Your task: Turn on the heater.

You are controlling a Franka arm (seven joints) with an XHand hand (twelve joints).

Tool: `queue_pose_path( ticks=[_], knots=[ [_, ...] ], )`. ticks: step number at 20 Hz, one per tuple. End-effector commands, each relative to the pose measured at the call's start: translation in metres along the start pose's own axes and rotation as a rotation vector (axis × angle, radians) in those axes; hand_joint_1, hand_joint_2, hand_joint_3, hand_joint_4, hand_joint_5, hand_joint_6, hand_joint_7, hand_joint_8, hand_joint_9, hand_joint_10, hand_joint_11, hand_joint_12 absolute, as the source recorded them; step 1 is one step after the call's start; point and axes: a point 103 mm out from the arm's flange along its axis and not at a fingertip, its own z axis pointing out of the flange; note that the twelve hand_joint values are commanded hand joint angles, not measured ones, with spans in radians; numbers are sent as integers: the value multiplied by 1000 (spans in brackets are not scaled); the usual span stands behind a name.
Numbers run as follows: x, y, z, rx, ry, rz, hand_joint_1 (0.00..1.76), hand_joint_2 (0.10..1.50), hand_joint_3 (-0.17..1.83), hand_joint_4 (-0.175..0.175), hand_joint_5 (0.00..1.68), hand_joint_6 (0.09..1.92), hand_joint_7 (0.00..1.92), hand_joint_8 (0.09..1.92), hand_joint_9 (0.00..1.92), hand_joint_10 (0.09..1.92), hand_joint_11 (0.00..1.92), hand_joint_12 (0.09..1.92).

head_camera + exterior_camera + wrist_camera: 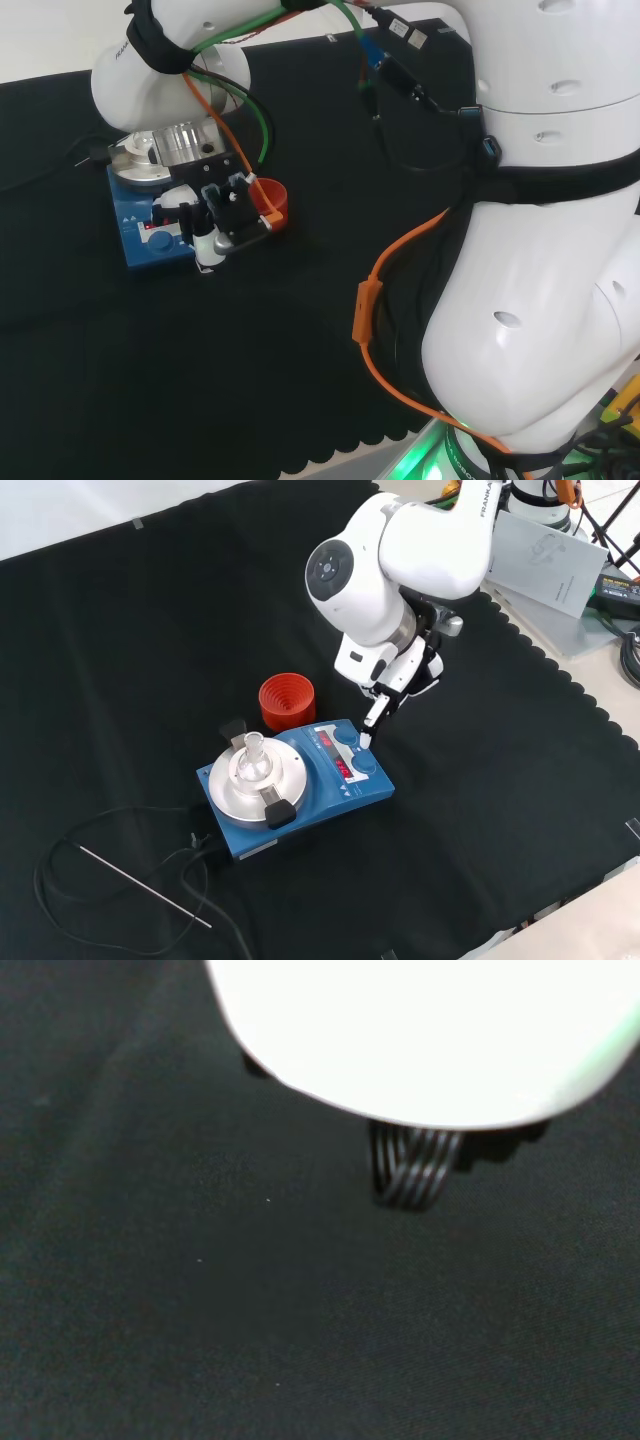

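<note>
The heater (300, 798) is a blue box with a round silver plate (262, 780) and a front panel carrying a red display and two blue knobs (346, 738). A small clear flask (252, 754) stands on the plate. In the front view my hand (397, 673) hangs just behind the panel, one straight finger reaching down with its tip (367, 737) at the knob nearest the red ring. In the head view the hand (222, 212) covers the right end of the heater (145, 235). A blurred white part of the hand (430, 1030) shows in the wrist view over black cloth.
A red ribbed ring stand (287, 701) sits on the cloth right behind the heater, close to the hand. The heater's black cable and a thin metal rod (140, 885) lie at the front left. Papers (548, 550) lie past the cloth's scalloped edge.
</note>
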Motion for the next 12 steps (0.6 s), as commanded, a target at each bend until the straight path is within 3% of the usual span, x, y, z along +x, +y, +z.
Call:
queue_pose_path(
  ticks=[1,12],
  knots=[
    [-8,2,2,55,-15,4,1556,418,1380,-39,13,447,1479,1470,1548,1320,1325,1292],
    [-8,0,3,101,-31,6,1547,390,1438,-37,24,407,1551,1495,1586,1372,1393,1329]
  ],
)
